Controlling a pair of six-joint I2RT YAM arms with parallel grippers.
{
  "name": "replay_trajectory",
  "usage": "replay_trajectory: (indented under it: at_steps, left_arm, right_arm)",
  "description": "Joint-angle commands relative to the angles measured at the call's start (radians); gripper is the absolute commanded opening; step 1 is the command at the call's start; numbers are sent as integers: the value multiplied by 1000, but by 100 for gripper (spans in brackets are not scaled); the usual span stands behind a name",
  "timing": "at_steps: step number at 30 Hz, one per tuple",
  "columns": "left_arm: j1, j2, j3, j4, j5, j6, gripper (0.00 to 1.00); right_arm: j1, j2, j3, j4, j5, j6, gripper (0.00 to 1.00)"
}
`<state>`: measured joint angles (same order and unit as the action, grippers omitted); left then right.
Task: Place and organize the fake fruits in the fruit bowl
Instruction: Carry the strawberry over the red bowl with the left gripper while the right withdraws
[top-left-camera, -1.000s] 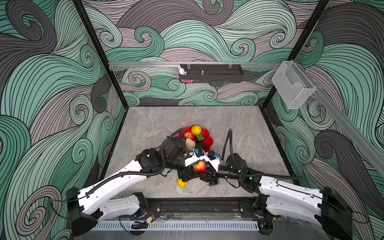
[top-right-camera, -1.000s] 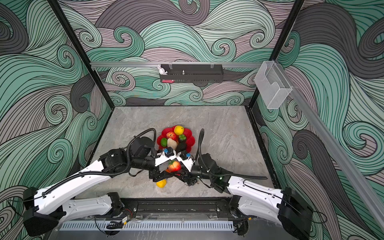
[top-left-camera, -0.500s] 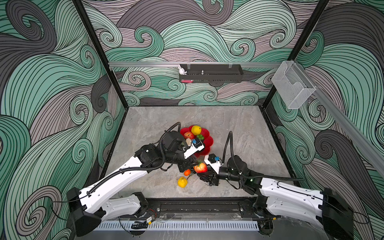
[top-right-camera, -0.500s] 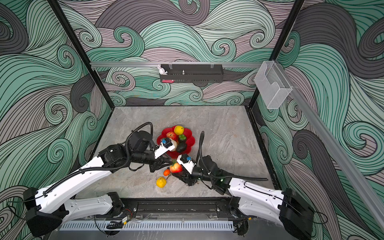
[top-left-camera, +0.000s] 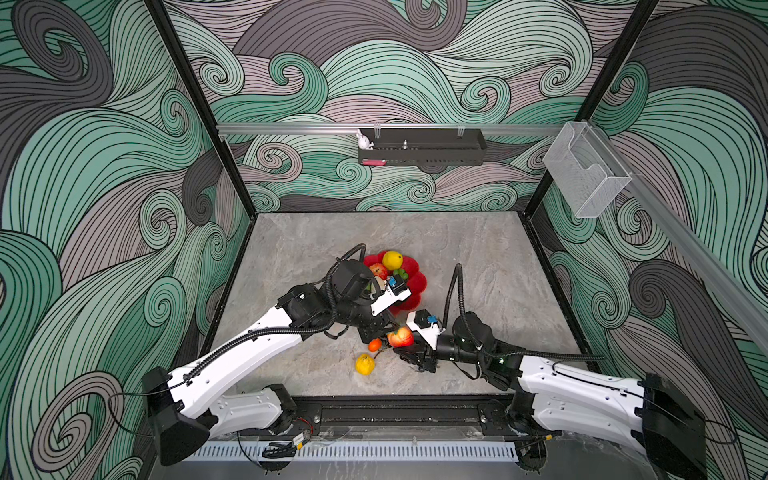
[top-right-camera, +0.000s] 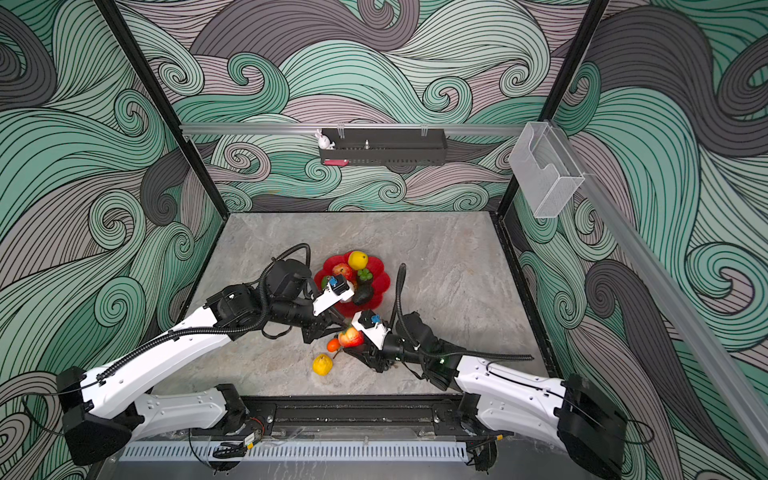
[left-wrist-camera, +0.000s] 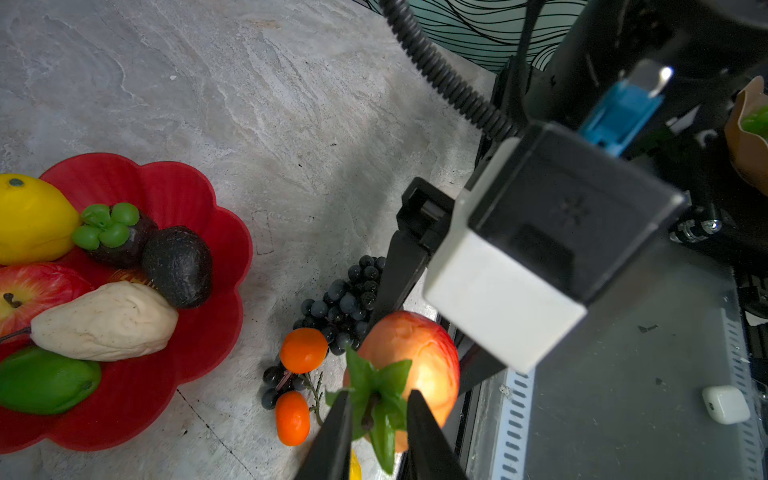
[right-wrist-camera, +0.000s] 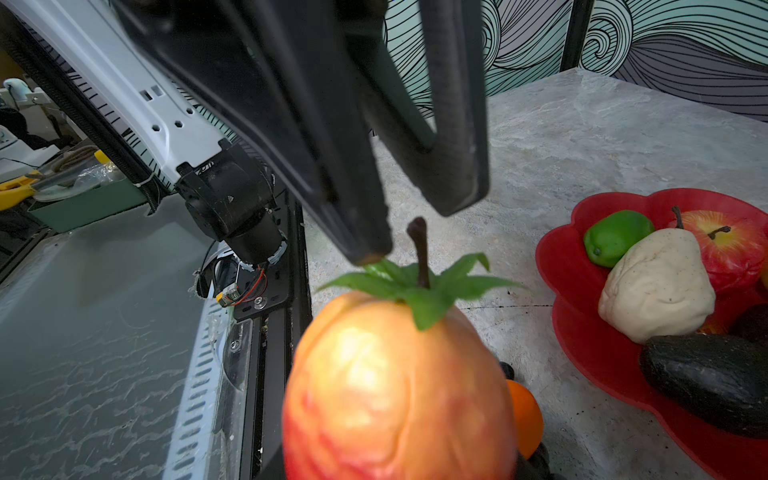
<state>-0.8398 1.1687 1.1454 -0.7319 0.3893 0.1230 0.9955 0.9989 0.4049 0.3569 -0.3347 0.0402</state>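
In both top views the fruit bowl sits mid-bench already part filled. A lemon and an apple show past the left arm that crosses it. Nearer the front, the right claw holds a peach clear of the bowl, with a small orange and a yellow fruit loose on the bench close by. The left wrist view shows six pieces in the bowl: lemon, apple, mangosteen, avocado, cream pear and a green fruit. Outside it lie a grape bunch and two small oranges. The left claw stands narrow, its fingers either side of the peach's leaves; whether they pinch anything I cannot tell. The right wrist view shows the peach close up and upright, its stem standing between those two fingers, one tip touching a leaf. I judge the job a little past half done: the peach, grape bunch, small oranges and yellow fruit have yet to go in, and then the bowl wants arranging.
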Motion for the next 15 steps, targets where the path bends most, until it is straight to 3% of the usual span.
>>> replay_trajectory:
  at_steps: [1, 4, 15]
  left_arm:
    - [8, 18, 34, -44, -4, 1, 27]
    - [8, 26, 36, -45, 5, 1, 26]
    - [10, 39, 40, -46, 17, 4, 2]
  right_arm:
    - [6, -13, -1, 31, 17, -6, 26]
    - [6, -14, 0, 33, 16, -5, 26]
    - [8, -10, 2, 34, 17, -2, 26]
